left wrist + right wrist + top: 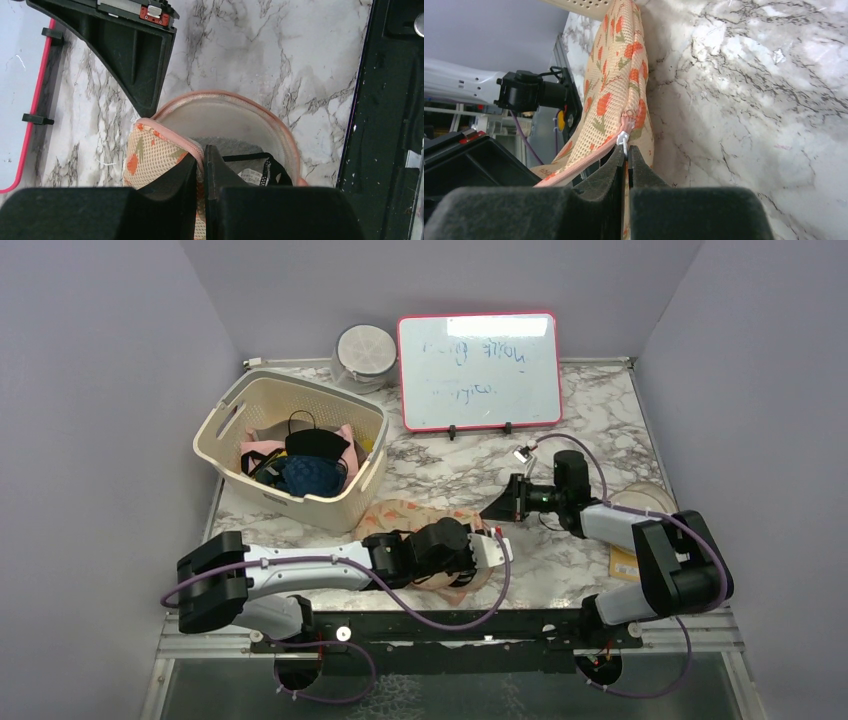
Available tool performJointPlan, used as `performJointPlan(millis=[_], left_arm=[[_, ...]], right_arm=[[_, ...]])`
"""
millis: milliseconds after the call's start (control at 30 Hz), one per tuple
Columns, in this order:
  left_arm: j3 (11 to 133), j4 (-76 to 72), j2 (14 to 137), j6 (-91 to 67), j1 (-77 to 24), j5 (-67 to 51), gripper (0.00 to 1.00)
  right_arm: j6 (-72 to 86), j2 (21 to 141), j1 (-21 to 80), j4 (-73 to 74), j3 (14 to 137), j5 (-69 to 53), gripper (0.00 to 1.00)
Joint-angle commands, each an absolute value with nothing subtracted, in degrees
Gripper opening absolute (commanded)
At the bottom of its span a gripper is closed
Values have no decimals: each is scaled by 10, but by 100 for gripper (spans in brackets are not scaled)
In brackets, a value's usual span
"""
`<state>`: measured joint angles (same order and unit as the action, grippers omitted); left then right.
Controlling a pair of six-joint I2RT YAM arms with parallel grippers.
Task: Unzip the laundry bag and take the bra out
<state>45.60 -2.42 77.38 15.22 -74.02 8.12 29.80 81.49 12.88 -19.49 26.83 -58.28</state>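
1. Currently the bag (pixel 405 512) lies at the middle of the near edge of the table (pixel 600 440). The bra (pixel 227 148) sits inside it, with a grey cup and black strap showing through the opened end.
2. Left tool (pixel 204 160) is clamped on the pink trim (pixel 172 140) at the bag's rim. Right tool (pixel 627 156) is pinched together on the white zip pull (pixel 623 141).
3. The step in hand, as I judge it, is running the zip further round so the mouth closes.
4. Draw the pull along the line of the zip teeth rather than away from the bag, so the slider does not catch in the mesh.
5. Use the left tool as an anchor, pulling gently the opposite way so the fabric ahead of the slider is taut.
6. Go slowly: the pull is small and could slip out of the pinch.
7. Stop once the cup is plainly shut inside the bag. I cannot tell how much of the zip is shut.
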Motion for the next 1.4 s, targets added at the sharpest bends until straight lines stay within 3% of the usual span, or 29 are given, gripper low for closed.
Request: performJointPlan(millis=[0,233,367,567,733,1133,1367], left_arm=[[438,-38,734,174,-751,42,0],[418,-54,715,173,-751,44,0],[415,-59,697,164,-751,75,0],[430,-44,701,122,-740,190,0],[437,-67,707,106,-720,175,0],[572,-20,851,144,-697,158,0],[653,-24,934,109,-670,141,0]], right_arm=[[307,858,143,-250,295,-606,1],[335,871,168,-279,300,-606,1],[304,842,167,-189,314,-542,3],[260,740,167,-70,310,-428,37],[226,672,167,4,315,-385,49],[223,624,167,19,278,-388,54],[246,559,167,61,260,-279,63]])
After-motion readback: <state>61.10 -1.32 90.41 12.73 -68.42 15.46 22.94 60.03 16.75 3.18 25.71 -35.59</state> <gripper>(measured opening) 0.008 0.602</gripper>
